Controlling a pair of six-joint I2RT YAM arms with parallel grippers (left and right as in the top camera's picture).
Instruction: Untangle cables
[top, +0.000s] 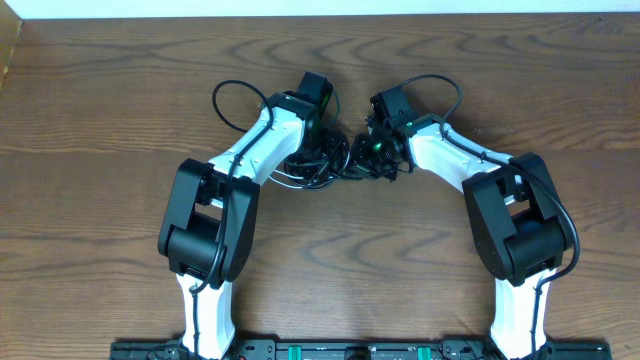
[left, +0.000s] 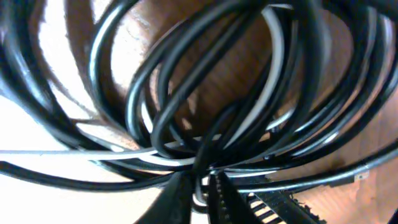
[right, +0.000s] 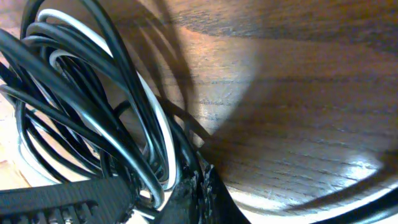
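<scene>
Cables (top: 322, 165): black and white tangle, middle of the desk (top: 100, 120), nearer its far edge.
Left gripper (left: 200, 194): clenched on strands of the bundle.
Right gripper (right: 198, 186): pinched tight on other strands.

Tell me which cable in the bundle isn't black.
The white cable; it is the only light one, looped among the black cables.

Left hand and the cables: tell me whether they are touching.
Touching. The left wrist view shows the left hand shut on the cables, with black and white strands pinched between its fingertips.
</scene>
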